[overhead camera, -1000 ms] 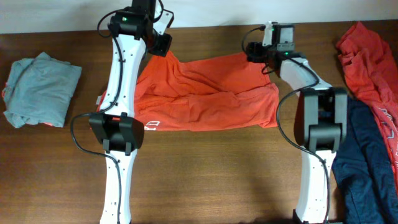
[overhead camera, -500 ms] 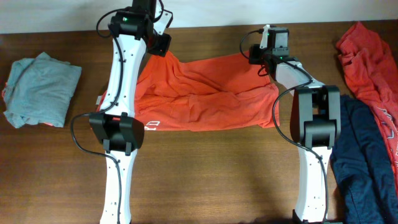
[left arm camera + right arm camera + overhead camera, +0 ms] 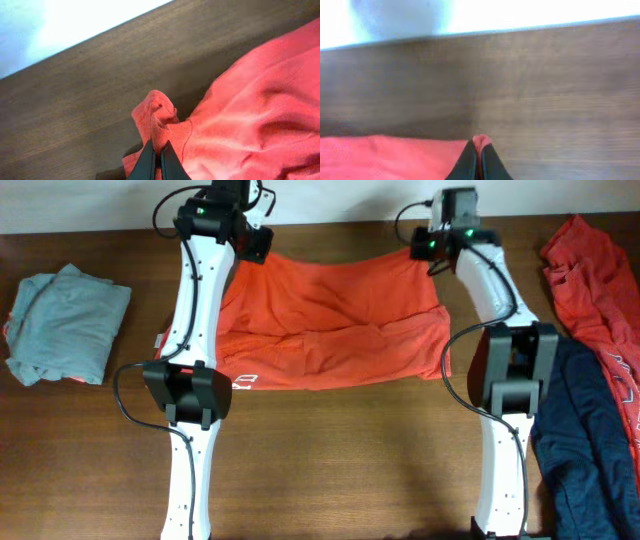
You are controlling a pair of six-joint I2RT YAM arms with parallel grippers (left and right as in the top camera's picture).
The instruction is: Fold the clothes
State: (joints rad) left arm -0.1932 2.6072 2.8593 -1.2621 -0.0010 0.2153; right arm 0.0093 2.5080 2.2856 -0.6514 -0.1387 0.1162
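Note:
The orange-red T-shirt [image 3: 330, 320] of the clothes lies spread across the middle of the table, with its far edge pulled taut between both arms. My left gripper [image 3: 257, 242] is shut on the far left corner; in the left wrist view the closed gripper [image 3: 156, 151] pinches a bunched fold of the shirt [image 3: 250, 110]. My right gripper [image 3: 432, 248] is shut on the far right corner; in the right wrist view the gripper [image 3: 477, 148] pinches a small nub of red cloth [image 3: 395, 157]. White lettering [image 3: 243, 382] shows at the shirt's near left corner.
A pale grey-green garment [image 3: 65, 325] lies folded at the far left. Another red garment [image 3: 590, 270] and a navy one [image 3: 580, 440] lie heaped along the right side. The table's far edge [image 3: 330, 222] runs just behind both grippers.
The right gripper shut on the shirt's far right corner and drew it toward the far edge. The shirt's far edge went from rumpled to stretched. The left gripper stayed shut.

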